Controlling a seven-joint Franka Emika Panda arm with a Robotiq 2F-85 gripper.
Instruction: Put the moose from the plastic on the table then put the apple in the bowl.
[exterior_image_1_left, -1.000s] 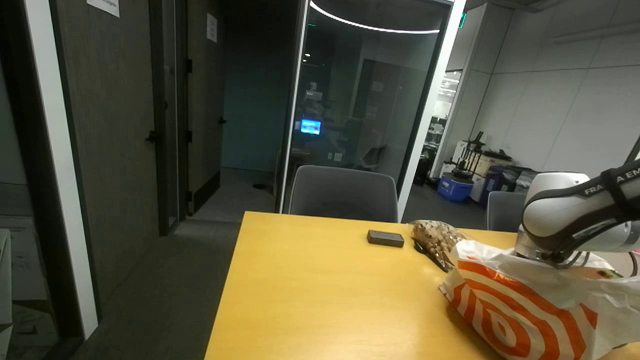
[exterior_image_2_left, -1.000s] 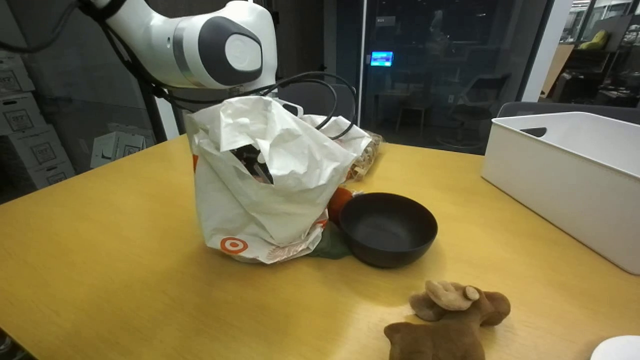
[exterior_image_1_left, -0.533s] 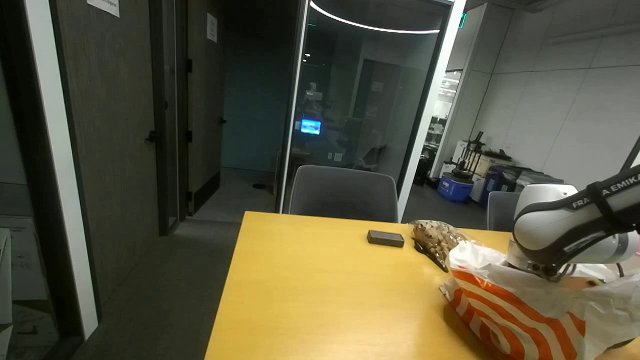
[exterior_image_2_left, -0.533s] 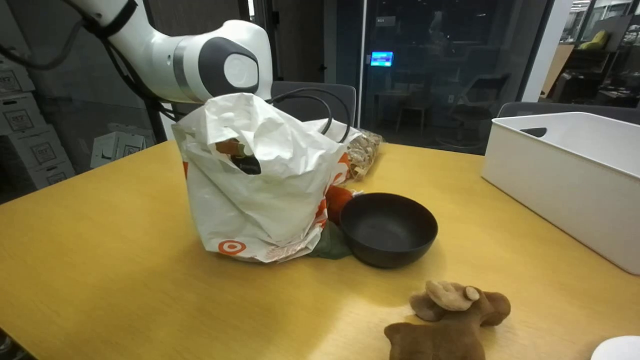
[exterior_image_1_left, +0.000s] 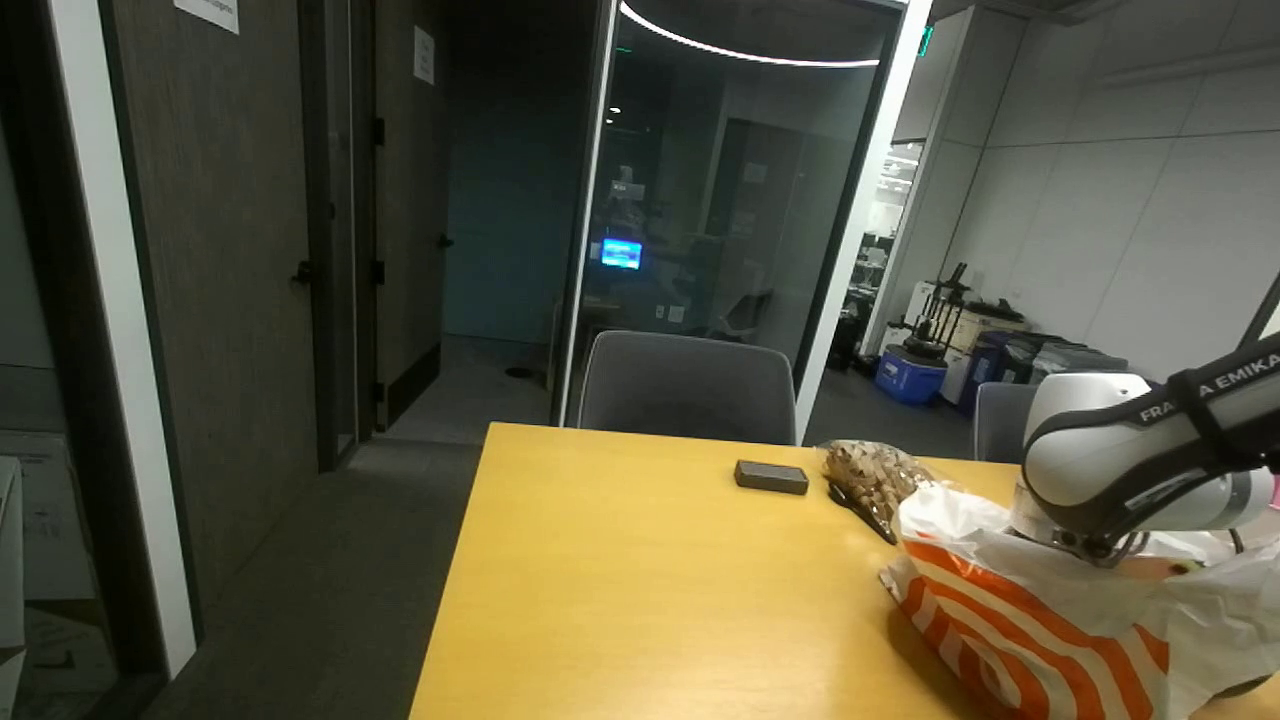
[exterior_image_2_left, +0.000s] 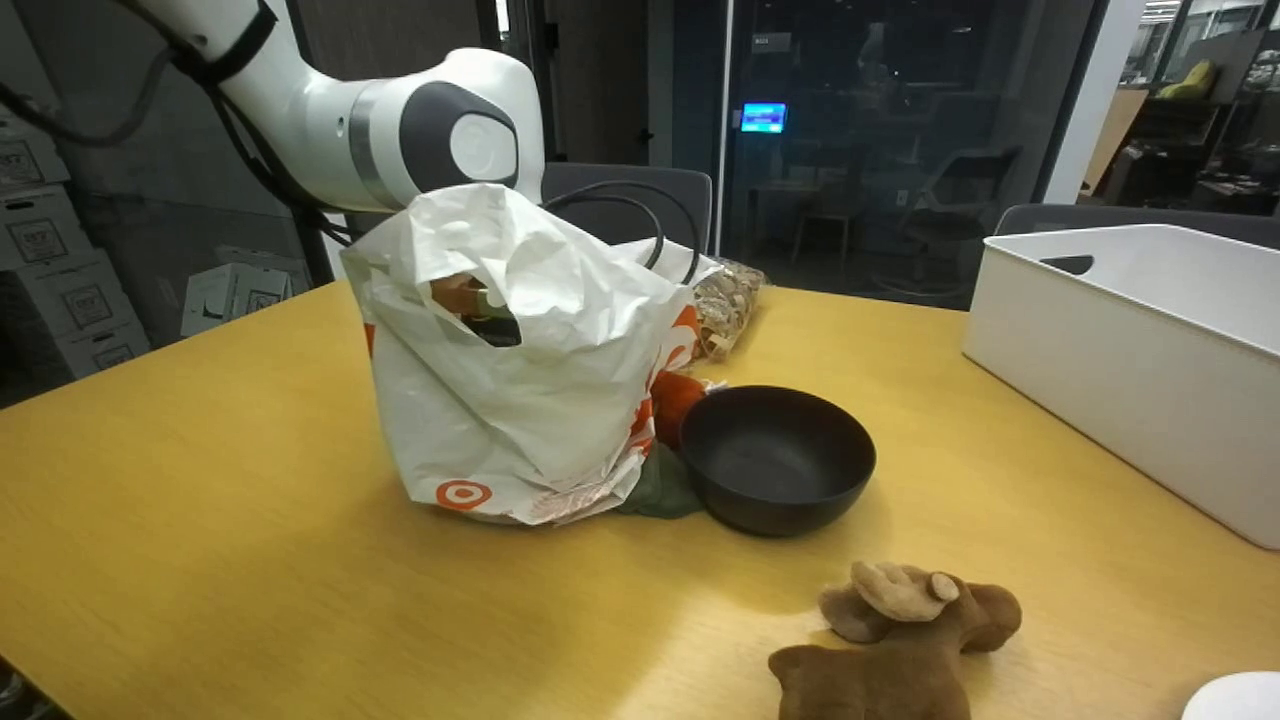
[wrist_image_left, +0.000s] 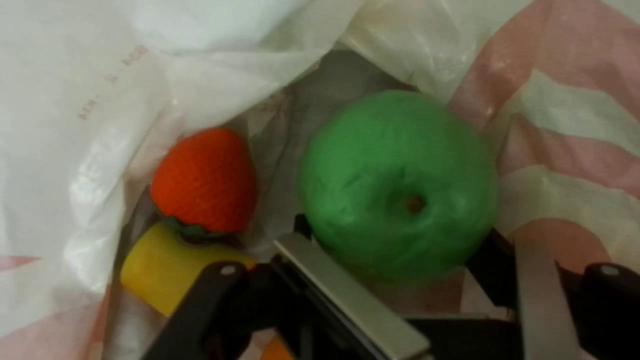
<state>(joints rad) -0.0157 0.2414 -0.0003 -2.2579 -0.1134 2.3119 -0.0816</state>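
My hand (wrist_image_left: 397, 235) is down inside the white-and-orange plastic bag (exterior_image_2_left: 530, 410), its fingers (wrist_image_left: 352, 297) on either side of the green apple (wrist_image_left: 400, 165); I cannot tell whether they press on it or stand just clear. I judge that this straddle is meant for lifting it out to the black bowl (exterior_image_2_left: 775, 455) near the bag. In an exterior view the brown moose (exterior_image_2_left: 895, 670) is out on the desk (exterior_image_2_left: 250, 480) (so that half looks done). The apple is round and glossy, its dimple and brown stem facing my wrist view.
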